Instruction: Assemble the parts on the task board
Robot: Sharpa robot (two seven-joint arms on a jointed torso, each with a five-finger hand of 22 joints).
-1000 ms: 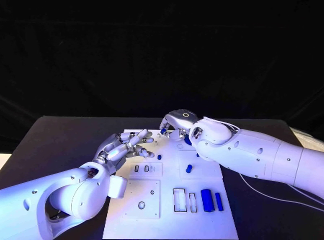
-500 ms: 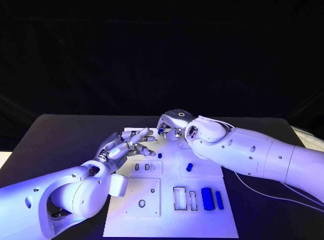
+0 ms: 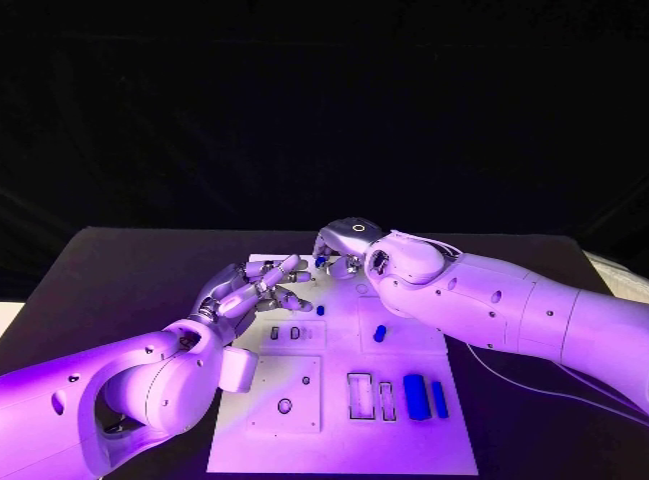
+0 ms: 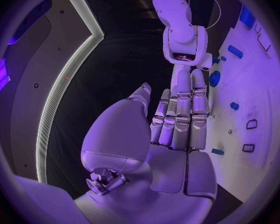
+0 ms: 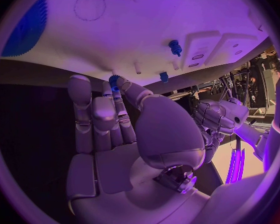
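- We see the left hand [image 3: 261, 287] reaching in from the near left, poised over the left far part of the white task board [image 3: 339, 430], palm toward the middle.
- The right hand [image 3: 342, 252] arches in from the right, turned down over the board's far edge.
- The board lies mid-table on the black table [image 3: 137, 280]; dark curtain behind.
- Left fingers [image 4: 180, 114] lie straight and together, holding nothing.
- Right fingers [image 5: 96, 114] curl toward the thumb, thumb tip touching a small blue toothed part [image 5: 114, 79]; whether it is pinched, we cannot tell.
- Two blue bar-shaped parts [image 3: 424, 397] rest at the board's near right; a small blue peg [image 3: 380, 333] stands mid-board.
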